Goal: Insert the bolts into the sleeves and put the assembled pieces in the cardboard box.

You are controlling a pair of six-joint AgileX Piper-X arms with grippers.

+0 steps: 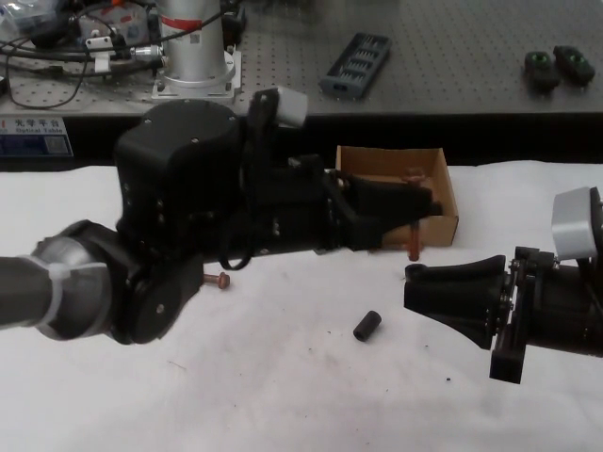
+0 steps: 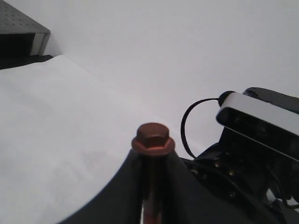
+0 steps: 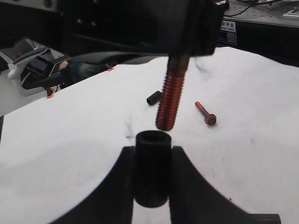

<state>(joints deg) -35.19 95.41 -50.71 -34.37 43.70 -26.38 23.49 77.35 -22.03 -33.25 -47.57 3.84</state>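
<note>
My left gripper [image 2: 152,161] is clamped on a bolt [image 2: 153,140]; its long axis stands upright between the fingers, hex head above them, threaded tip pointing down below them. My right gripper [image 3: 152,161] grasps a sleeve [image 3: 152,175], upright between its fingers, bore mouth facing up; the bolt's tip hangs just above that mouth, not yet inside. Beyond the right fingers a spare sleeve [image 3: 153,98] and a spare bolt [image 3: 205,113] lie flat on the cloth [image 3: 70,154]; the box [image 1: 396,165] sits just behind the left fingers.
</note>
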